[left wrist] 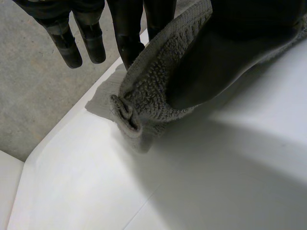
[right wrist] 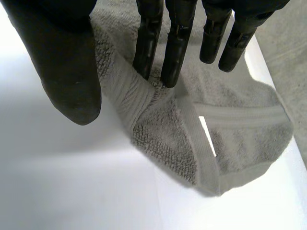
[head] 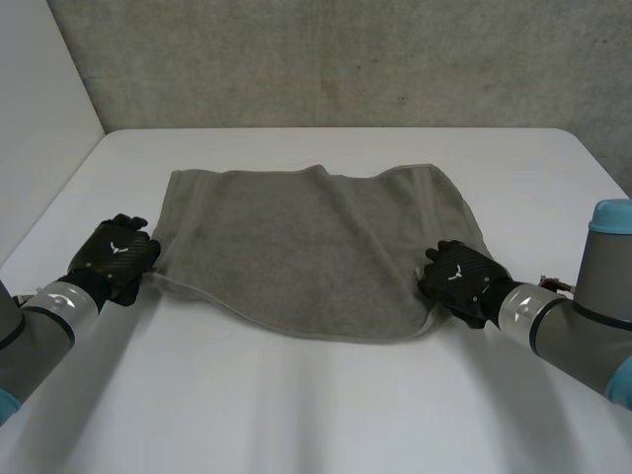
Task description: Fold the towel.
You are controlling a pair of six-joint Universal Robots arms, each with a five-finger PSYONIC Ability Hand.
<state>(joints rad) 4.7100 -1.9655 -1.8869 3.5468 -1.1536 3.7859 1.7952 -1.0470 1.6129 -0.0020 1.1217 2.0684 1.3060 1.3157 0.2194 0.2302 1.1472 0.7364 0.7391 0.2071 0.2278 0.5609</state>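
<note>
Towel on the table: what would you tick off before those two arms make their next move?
1. Left hand has the towel: ok, a near corner is pinched between thumb and fingers.
2. Right hand has the other near corner: not ok, its fingers lie straight on the cloth, thumb apart.
3. Towel flat: not ok, the corner by the right hand is rumpled and folded over.
4. Far edge resting on the table: ok.
5. Both hands at the same near edge: ok.
</note>
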